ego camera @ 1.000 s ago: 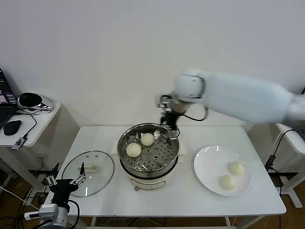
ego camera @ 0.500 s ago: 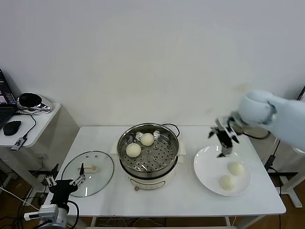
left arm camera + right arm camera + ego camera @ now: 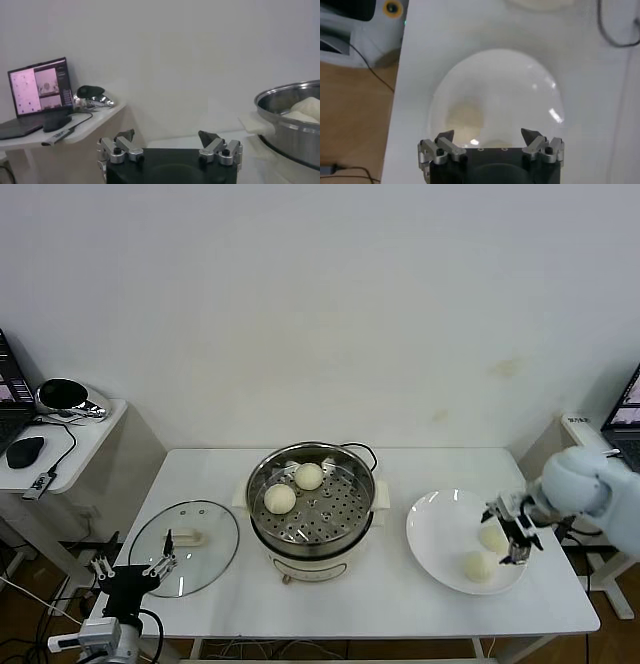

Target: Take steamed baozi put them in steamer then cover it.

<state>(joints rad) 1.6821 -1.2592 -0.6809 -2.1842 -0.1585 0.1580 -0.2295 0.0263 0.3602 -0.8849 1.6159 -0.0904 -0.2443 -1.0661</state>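
We count four steamed baozi, all smooth, round and cream-white. Two lie in the steamer (image 3: pixel 312 502), side by side on its perforated metal tray: one (image 3: pixel 309 476) toward the wall, one (image 3: pixel 280 498) nearer the robot's left. The steamer is a round, shiny steel pot seated on a cream-white base, standing at the middle of the white table (image 3: pixel 350 604).

The other two baozi rest on a flat, round white plate (image 3: pixel 440 529) to the right of the steamer: one (image 3: pixel 492 538) farther back, one (image 3: pixel 479 566) nearer the front edge.

The cover (image 3: pixel 185 548), a round clear glass lid with a metal rim and a white rectangular handle, lies flat on the table to the left of the steamer, apart from it.

The right gripper (image 3: pixel 513 532) hovers over the plate's right portion with its fingers spread apart and nothing between them. The left gripper (image 3: pixel 130 568) is parked at the table's front-left corner, just beside the cover, fingers likewise apart and empty.
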